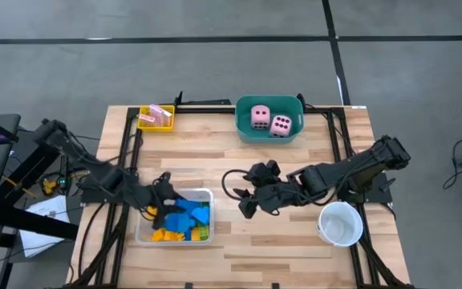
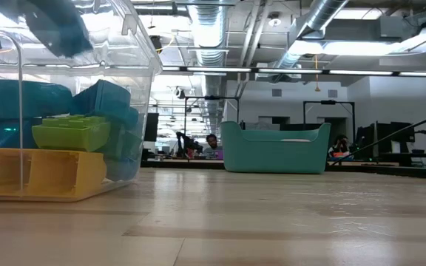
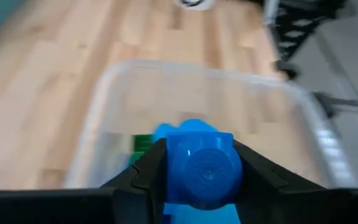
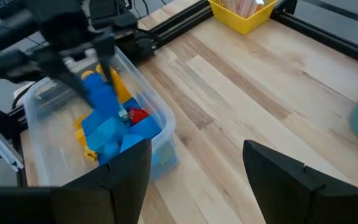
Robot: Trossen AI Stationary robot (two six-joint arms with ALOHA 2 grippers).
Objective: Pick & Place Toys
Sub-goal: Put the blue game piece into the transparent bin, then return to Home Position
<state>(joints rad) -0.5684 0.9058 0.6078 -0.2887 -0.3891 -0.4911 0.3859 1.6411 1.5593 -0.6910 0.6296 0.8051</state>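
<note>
Gripping: left gripper (image 3: 194, 177) clamps a blue block (image 3: 204, 171) above the clear tray (image 1: 208, 195), near-left.
Waiting: right gripper (image 4: 194, 165) spread, empty, mid-table.
Dice (image 1: 269, 120): teal tub (image 1: 247, 132), far.

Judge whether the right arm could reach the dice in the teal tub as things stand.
Probably yes: the right gripper is open and empty, and the dice lie uncovered in the open tub, bare table between.

Lab or open workshop: exposed ceiling ducts (image 2: 324, 29) upper right of low view, more black rigs (image 2: 331, 118) mid-frame behind, grey floor (image 1: 215, 72) with taped lines around wooden desk (image 1: 215, 152).
</note>
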